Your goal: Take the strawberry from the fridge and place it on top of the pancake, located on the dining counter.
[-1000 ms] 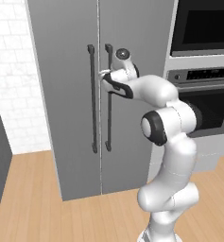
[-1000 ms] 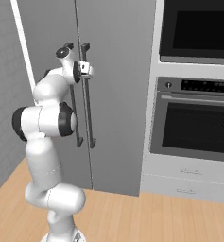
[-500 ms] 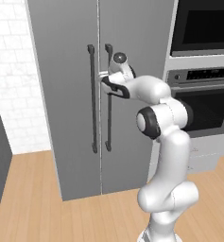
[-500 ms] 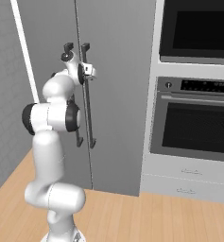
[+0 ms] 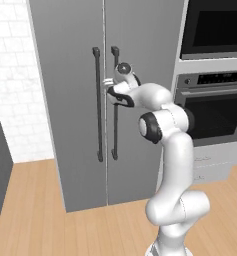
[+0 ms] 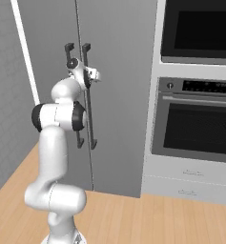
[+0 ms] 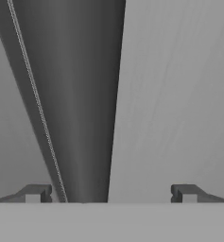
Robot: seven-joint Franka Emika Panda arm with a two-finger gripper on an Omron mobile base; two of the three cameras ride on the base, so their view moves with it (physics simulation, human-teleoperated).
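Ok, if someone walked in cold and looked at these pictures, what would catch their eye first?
Probably the white arm reaching up to the tall grey fridge, its open gripper at the right door's dark bar handle, both doors shut. In the hand view that handle looms between the spread fingertips. Next, the black wall oven to the fridge's right.

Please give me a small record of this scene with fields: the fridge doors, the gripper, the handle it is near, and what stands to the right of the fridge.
fridge: grey, two doors, both closed
gripper: open, at the upper part of the right door handle
right door handle: dark vertical bar, between the open gripper fingers, nearer the left finger, not clamped
left door handle: dark vertical bar, free
wall oven: black, built in, right of the fridge, doors closed
floor: light wood
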